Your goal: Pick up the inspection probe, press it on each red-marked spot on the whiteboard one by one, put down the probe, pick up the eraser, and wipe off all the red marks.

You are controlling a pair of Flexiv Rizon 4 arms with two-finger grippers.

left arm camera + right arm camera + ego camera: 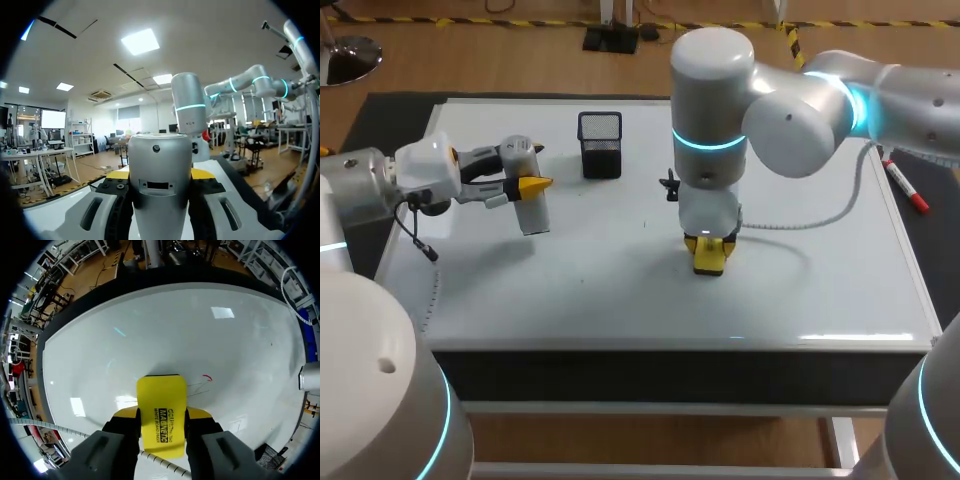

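**Probe held aside on the left, eraser down on the board**

On our left, the left arm reaches in well above the left part of the whiteboard, which lies on the counter. The left jaws are pinching the inspection probe from two sides. In the left wrist view its silver body sits tight between the yellow tips. The probe hangs in the air and, judging by the shadow below it, does not touch the board. We think it is held aside there so that the middle of the board is free for the other arm. By the task, it is not yet put down.

Further right, near the far edge, a black mesh holder stands on the board, well apart from both jaws.

In the middle, the right arm comes in from our right and points straight down. The right jaws are pinching the yellow eraser on its two long sides, and its flat face seems to rest on the board. Such a vertical hold should let us press evenly while wiping. In the right wrist view a small red mark shows just ahead of the eraser and a little to one side. We judge this to be the next thing to wipe. We cannot tell whether other marks are hidden under the arm.

At the far right, a red marker lies at the board's edge, away from the work.
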